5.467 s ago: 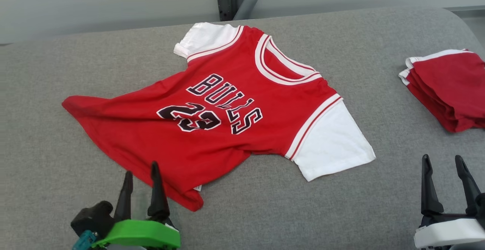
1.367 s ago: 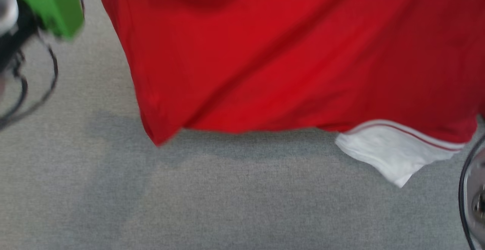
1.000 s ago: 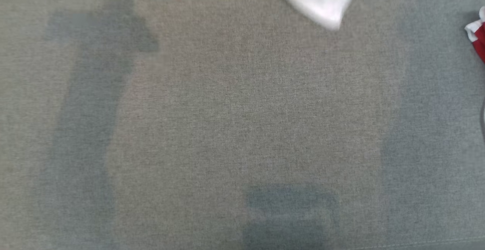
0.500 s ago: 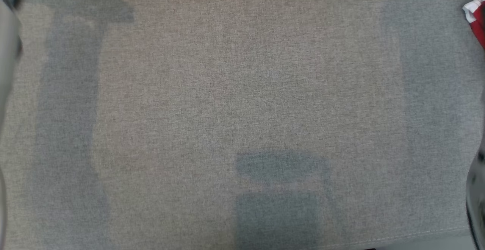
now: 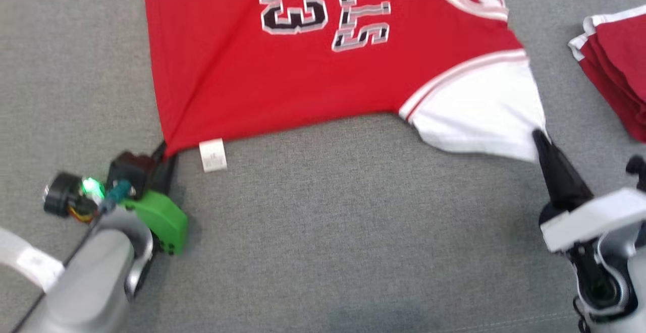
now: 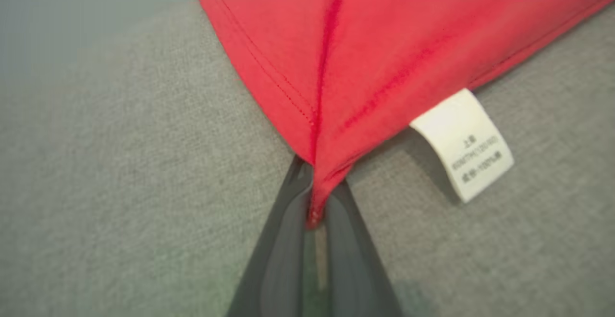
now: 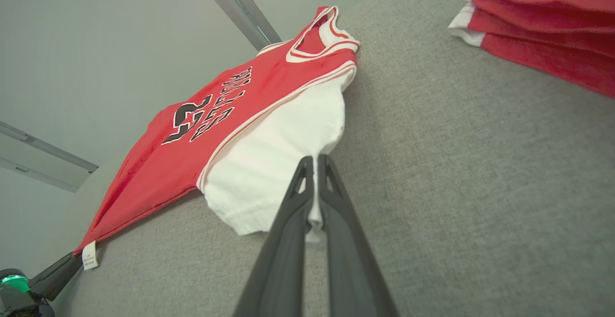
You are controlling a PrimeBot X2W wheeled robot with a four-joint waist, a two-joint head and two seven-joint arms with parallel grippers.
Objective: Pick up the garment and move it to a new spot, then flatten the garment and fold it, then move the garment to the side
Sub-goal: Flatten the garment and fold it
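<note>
The garment (image 5: 303,80) lies on the cushion (image 5: 323,242), pile (image 5: 618,65) at its right.

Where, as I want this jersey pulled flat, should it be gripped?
Grip the jersey by its two near corners, coming in low from the near side: the red hem corner beside the label, and the white sleeve tip. Both stick out at the edge, and the left gripper and right gripper are shut there.

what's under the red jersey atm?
The jersey lies spread on the grey fabric surface, which shows beside and in front of it. A white care label pokes out from under its hem near the left gripper. Anything beneath the cloth itself is covered.
</note>
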